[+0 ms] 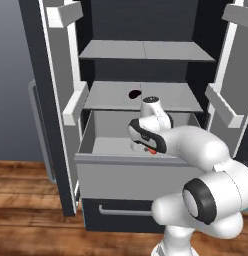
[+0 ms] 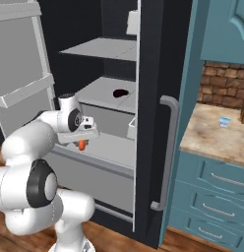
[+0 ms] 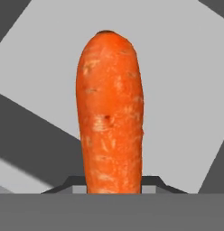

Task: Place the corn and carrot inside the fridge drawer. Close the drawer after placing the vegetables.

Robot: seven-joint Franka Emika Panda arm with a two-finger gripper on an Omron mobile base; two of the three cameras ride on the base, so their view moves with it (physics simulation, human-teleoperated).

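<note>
Hand view: the orange tapered carrot with a rough, flecked skin (image 3: 110, 113) runs straight out from between the two dark finger tips, its base pinched at the bottom of the frame. Fingers are closed on it; the grip sits at one end, so most of its length hangs free beyond the two-finger gripper (image 3: 113, 187). Behind it lies pale grey floor, judged to be the inside of the wide light-grey box-like fridge drawer (image 1: 121, 172).

Left base view: the drawer is pulled out below the flat grey lower shelf (image 1: 161, 97), and the white arm reaches over its front rim. The gripper (image 1: 148, 148) sits just above the drawer's interior, with a sliver of orange at its tip. Right base view agrees: carrot (image 2: 82, 145) sticks out sideways from the gripper (image 2: 83, 140) over the drawer (image 2: 94, 170).

Judgement: holding it by one end and roughly level lets it drop cleanly into the open box without fouling the rim. Release looks like the step in hand.

Corn: not identified. A dark blotch (image 1: 134, 93) on the lower shelf is too unclear to name.

Drawer open, not yet closed.
</note>
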